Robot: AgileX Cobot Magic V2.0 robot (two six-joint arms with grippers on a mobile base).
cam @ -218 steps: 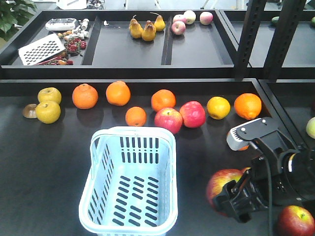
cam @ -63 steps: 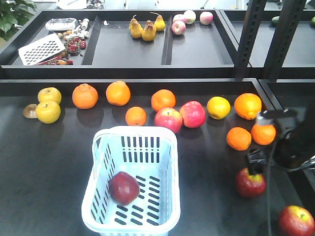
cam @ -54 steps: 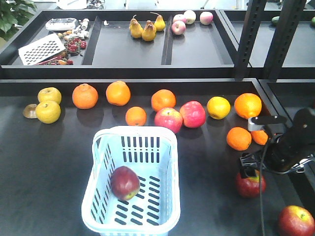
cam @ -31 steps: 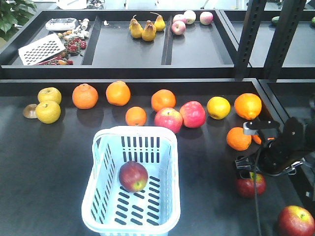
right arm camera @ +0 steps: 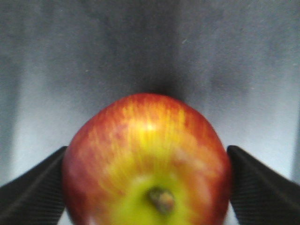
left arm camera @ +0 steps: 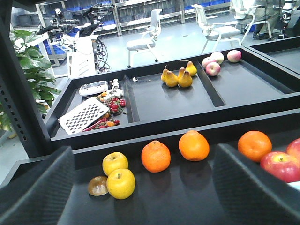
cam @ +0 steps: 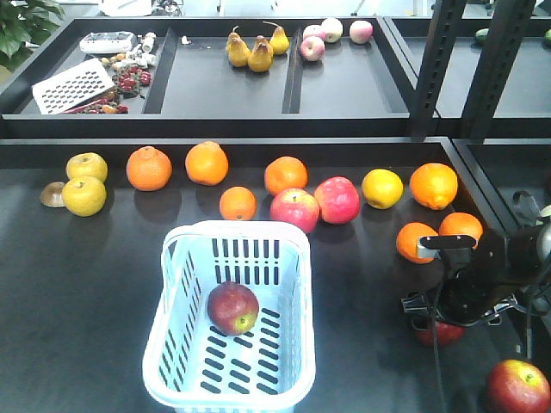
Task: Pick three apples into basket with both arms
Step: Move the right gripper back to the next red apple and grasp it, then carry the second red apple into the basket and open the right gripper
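Note:
One dark red apple (cam: 232,307) lies inside the light-blue basket (cam: 162,344) at the front centre. A second apple (cam: 441,334) sits on the table at the right, mostly hidden under my right gripper (cam: 443,320). In the right wrist view this apple (right arm camera: 147,159) fills the space between the two open fingers of the right gripper (right arm camera: 146,187), stem end towards the camera. A third apple (cam: 516,387) lies at the front right corner. My left gripper (left arm camera: 143,197) is open and empty, above the table facing the yellow fruit; it does not show in the front view.
Oranges (cam: 418,242), two pinkish-red apples (cam: 294,209), a lemon-yellow fruit (cam: 382,188) and yellow apples (cam: 83,195) lie in a row behind the basket. A raised back tray (cam: 224,120) holds pears and small apples. Black uprights (cam: 435,69) stand at the right.
The apple in the basket has rolled and settled near the middle. My right gripper has moved down and forward from beside the oranges onto the apple on the table.

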